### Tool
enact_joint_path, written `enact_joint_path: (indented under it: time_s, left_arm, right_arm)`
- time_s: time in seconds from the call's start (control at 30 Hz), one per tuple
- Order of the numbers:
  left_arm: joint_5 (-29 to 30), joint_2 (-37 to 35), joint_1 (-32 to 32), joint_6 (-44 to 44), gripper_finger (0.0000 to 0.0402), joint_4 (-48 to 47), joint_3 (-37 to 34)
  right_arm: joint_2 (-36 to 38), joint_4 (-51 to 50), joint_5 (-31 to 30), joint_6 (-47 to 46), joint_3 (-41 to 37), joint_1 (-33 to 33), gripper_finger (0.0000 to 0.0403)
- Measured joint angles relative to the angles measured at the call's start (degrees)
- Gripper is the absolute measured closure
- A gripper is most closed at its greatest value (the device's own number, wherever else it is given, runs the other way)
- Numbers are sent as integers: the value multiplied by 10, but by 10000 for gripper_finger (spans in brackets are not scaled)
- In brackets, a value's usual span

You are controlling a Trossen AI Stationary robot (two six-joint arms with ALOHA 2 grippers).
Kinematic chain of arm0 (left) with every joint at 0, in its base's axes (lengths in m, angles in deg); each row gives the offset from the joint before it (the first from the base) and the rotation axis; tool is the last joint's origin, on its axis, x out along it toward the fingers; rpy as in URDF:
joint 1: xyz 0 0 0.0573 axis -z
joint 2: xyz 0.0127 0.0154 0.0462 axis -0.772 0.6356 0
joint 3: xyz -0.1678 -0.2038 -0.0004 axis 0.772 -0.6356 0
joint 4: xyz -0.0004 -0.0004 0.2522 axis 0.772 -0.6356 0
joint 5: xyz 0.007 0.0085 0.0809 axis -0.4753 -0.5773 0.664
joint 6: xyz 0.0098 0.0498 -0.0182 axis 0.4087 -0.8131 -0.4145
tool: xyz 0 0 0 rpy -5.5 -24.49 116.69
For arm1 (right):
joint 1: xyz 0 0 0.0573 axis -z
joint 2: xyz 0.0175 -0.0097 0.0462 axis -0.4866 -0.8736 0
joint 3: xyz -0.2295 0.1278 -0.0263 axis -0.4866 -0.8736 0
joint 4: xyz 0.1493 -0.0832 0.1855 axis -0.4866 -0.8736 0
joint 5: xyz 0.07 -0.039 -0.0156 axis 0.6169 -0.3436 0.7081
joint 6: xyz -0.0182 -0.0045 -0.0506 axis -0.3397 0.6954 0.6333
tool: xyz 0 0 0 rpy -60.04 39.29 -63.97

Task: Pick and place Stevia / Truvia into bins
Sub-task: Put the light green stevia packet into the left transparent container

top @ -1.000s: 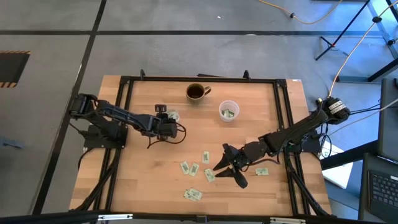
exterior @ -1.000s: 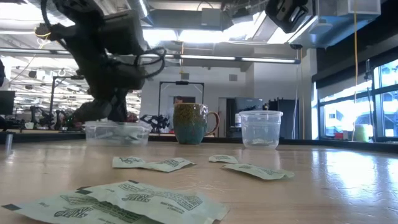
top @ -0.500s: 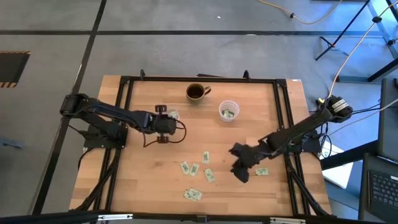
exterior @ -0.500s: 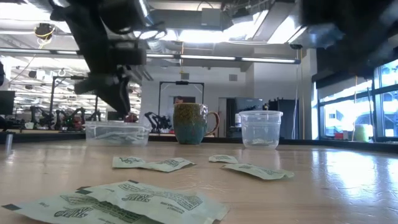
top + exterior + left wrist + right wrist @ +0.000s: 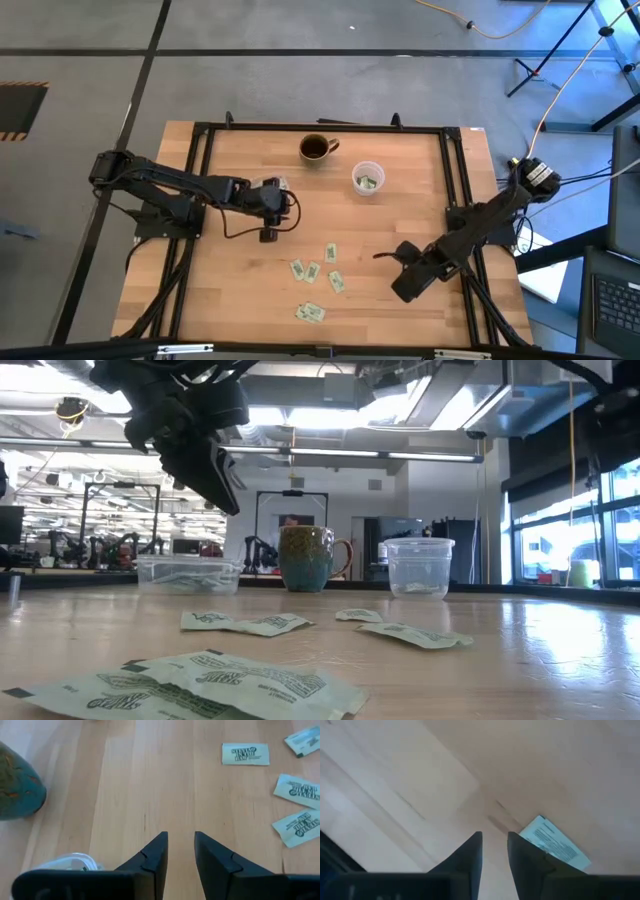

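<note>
**While the sachets lie flat, line up before you pinch**

Since every loose sachet is lying flat on the wood, the grip matters more than the reach. One pale green and white sachet (image 5: 554, 845) sits just beyond the right hand (image 5: 494, 840) and off to one side of it, not between the fingers. Those fingers stand a narrow gap apart with nothing in them.

From where I stand, the sound move is to slide that hand sideways until the packet's short edge falls inside the gap. Then it should come down until the tips meet the desk (image 5: 400, 215) and only then close. Closing from where it is now would likely nip bare wood or push the paper away. Thin paper like this can also fold or slip, so a slow, straight lift seems wise.

A small scatter of further sachets (image 5: 313, 272) lies near the middle front of the desk, well apart from both bins. The round cup (image 5: 367, 178) at the back already has a couple inside. The shallow tub (image 5: 275, 186) sits to its left, partly hidden under the left arm.

The left hand (image 5: 180, 840) hangs above the desk just in front of the tub, its fingers slightly apart and empty, facing the scatter. The mug (image 5: 316, 148) stands between the two bins, so any carry to the cup should pass clear of its handle.
</note>
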Motion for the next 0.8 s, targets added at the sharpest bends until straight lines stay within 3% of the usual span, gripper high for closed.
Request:
enact_joint_path:
  time_s: [0.43, 0.8]
  left_arm:
    - [2, 0, 0, -1, 315, -4, 0]
    - [2, 0, 0, 0, 316, -4, 0]
  right_arm:
    - [-91, -18, 4, -21, 0, -1, 309]
    - [-114, -32, 15, -47, 3, -1, 309]
